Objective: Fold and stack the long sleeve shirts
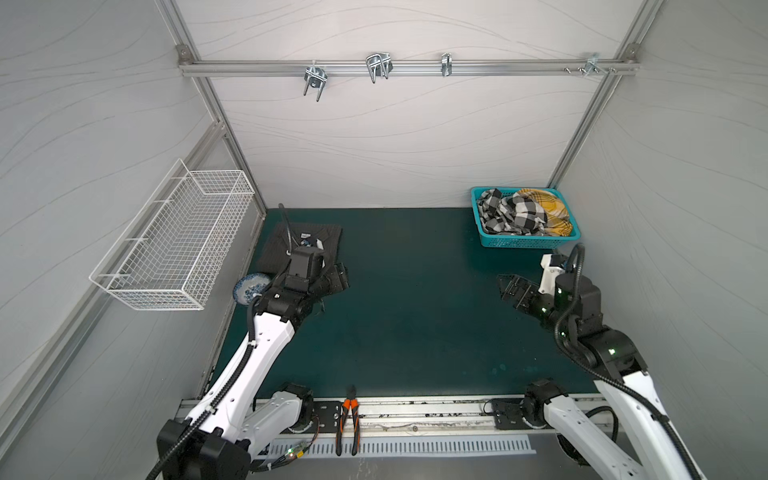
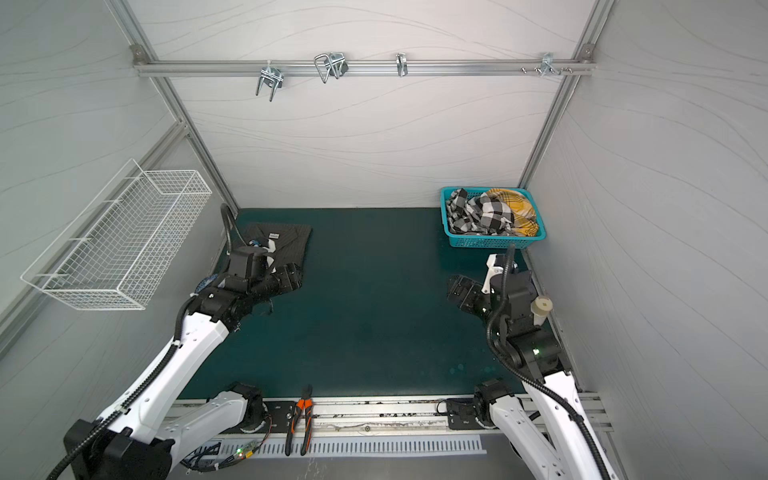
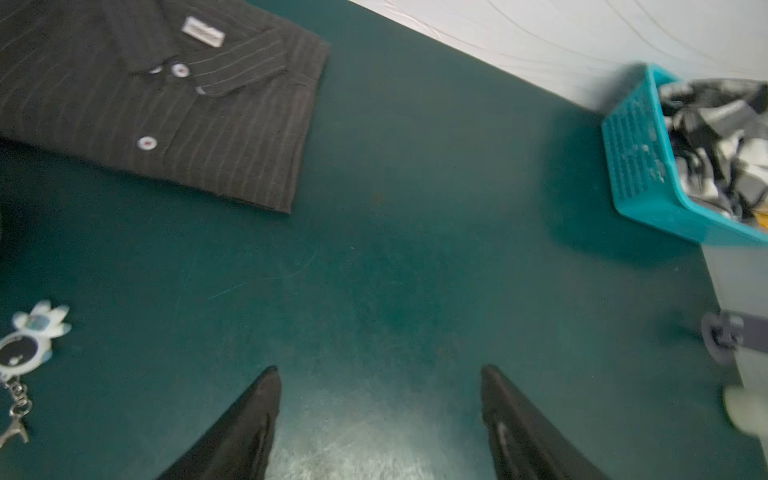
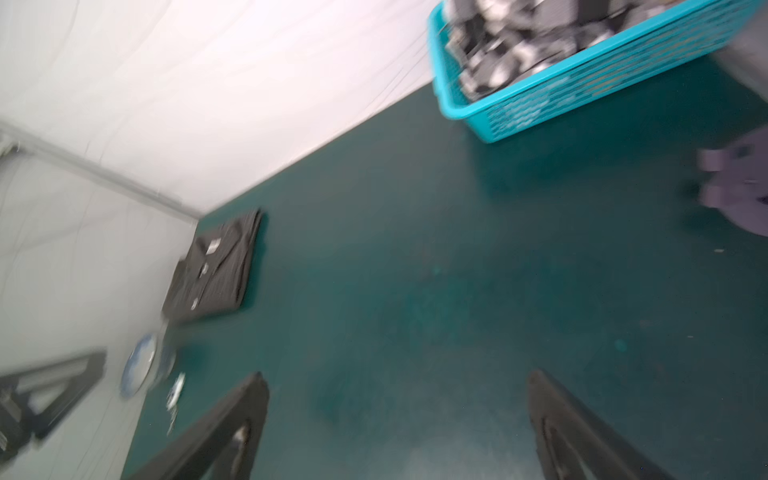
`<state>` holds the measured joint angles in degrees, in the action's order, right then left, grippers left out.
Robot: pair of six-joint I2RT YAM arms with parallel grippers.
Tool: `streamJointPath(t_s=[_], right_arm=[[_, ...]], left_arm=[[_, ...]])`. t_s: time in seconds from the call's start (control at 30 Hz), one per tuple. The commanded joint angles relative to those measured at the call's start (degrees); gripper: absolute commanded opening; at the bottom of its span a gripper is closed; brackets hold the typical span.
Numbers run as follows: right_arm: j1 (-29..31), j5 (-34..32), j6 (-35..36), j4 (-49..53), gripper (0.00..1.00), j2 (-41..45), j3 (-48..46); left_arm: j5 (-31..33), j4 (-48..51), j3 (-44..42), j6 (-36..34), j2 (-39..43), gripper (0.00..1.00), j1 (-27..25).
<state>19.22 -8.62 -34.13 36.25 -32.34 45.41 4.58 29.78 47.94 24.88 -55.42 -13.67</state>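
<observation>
- Looking down in both top views, I find the long sleeve shirt [image 1: 326,243] [image 2: 297,243] folded into a flat rectangle at the back left corner of the green table [image 1: 415,316], collar towards the back wall. The left arm hides part of it.
- From the left wrist camera the shirt [image 3: 166,108] shows as dark charcoal with thin pale stripes, with white buttons down the front and a pale label inside the collar.
- I see the left gripper [image 3: 379,370] with its jaws spread wide and only bare table between them. It holds nothing and hangs near the shirt's near right corner, clear of the cloth.
- The right gripper [image 4: 397,374] is spread wider still and is just as empty. It sits over the right side of the table, near the blue basket [image 1: 523,242] and well apart from the shirt [image 4: 216,270]; that view is blurred.
- The basket stands at the back right corner, heaped with a black-and-white checked cloth [image 1: 515,214] and a yellow plaid cloth [image 1: 548,208].
- A blue-and-white plate [image 1: 249,286] lies at the table's left edge just beside the shirt's near side, and a keychain [image 3: 29,340] lies on the mat close by.
- Orange-handled pliers [image 1: 348,419] rest on the front rail, and a white wire basket [image 1: 178,249] hangs on the left wall.
</observation>
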Motion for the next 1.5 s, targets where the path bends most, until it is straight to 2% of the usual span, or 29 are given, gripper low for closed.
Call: streamJointPath(t_s=[0.0,0.03,0.1,0.2,0.23,0.3,0.37,0.47,0.6,0.73,0.87,1.0,1.1,1.17,1.2,1.23,1.27,1.3,1.33,1.37,1.43,1.47], right_arm=[[-0.3,-12.6,-0.6,-7.6,0.99,5.4,-7.4],[-0.3,-14.5,-0.8,-8.1,0.99,6.0,-9.3],[-0.3,-17.4,-0.6,-6.8,0.99,4.5,-10.9],[-0.6,-21.5,1.1,-4.8,0.99,-2.6,-11.2],[-0.7,-23.4,2.4,-5.4,0.99,-5.4,-11.5],[-1.1,-27.4,3.9,-7.3,0.99,-9.9,-12.0],[-1.8,-30.5,6.7,-11.9,0.99,-13.5,-13.0],[-2.3,-33.4,10.6,-22.4,0.99,-17.5,-15.8],[-3.9,-34.0,15.3,-34.9,0.99,-24.0,-18.3],[-6.4,-31.0,20.1,-46.9,0.99,-28.8,-21.3],[-11.0,-21.8,22.5,-63.1,0.99,-34.8,-25.9],[-14.6,-10.8,25.5,-76.8,0.99,-40.2,-28.4],[-16.6,-5.4,25.4,-85.3,0.99,-47.2,-28.1],[-16.8,-0.9,27.4,-89.4,0.99,-53.1,-26.5],[-16.8,3.7,29.4,-88.5,0.99,-54.6,-25.4],[-16.6,5.9,30.4,-87.7,0.99,-55.8,-24.5],[-16.7,6.6,30.6,-89.6,0.99,-58.0,-23.8],[-16.8,7.7,31.0,-87.2,0.99,-57.8,-22.5],[-16.6,8.2,31.2,-82.2,0.99,-57.0,-20.9],[-16.3,7.8,31.7,-83.2,0.99,-57.8,-20.8],[-16.2,7.7,31.8,-83.2,0.99,-57.6,-20.8],[-15.9,7.2,31.8,-82.0,0.99,-57.3,-20.6]], left_arm=[[14.5,-10.7,-8.8,-3.4,4.2,0.96,0.1],[16.2,-13.3,-11.6,-5.1,5.2,0.99,0.2],[19.5,-17.0,-15.4,-7.2,5.8,0.99,0.2],[23.1,-24.1,-19.4,-10.3,2.5,0.99,0.9],[22.2,-27.0,-20.2,-10.8,0.3,0.99,2.2],[19.2,-26.0,-17.4,-9.1,-3.8,0.99,6.1],[17.1,-30.6,-16.9,-11.1,-7.0,0.99,8.0],[16.4,-39.6,-18.4,-16.7,-11.0,0.99,8.4],[14.9,-44.2,-20.4,-17.3,-17.6,0.99,10.2],[10.6,-51.6,-19.9,-19.3,-21.7,0.99,11.3],[3.8,-51.8,-15.7,-21.8,-26.8,0.99,13.1],[1.4,-53.4,-15.6,-21.4,-27.7,0.99,15.5],[0.1,-60.6,-17.6,-22.5,-27.8,0.99,15.9],[-1.9,-73.2,-22.2,-22.5,-32.3,1.0,16.2],[-1.7,-81.4,-24.1,-23.3,-34.7,0.99,16.2],[-2.0,-74.9,-22.7,-22.7,-32.8,0.99,16.2],[-1.5,-72.8,-22.0,-22.6,-32.7,0.99,16.1],[-1.4,-79.2,-23.5,-23.0,-34.3,0.99,16.0],[-1.4,-76.2,-22.8,-22.8,-33.6,0.99,16.0],[-1.4,-72.5,-21.9,-22.6,-32.8,0.99,16.0],[-1.2,-77.9,-23.2,-22.9,-34.1,0.99,16.0],[-1.3,-75.8,-22.8,-22.8,-33.6,0.99,16.0]])
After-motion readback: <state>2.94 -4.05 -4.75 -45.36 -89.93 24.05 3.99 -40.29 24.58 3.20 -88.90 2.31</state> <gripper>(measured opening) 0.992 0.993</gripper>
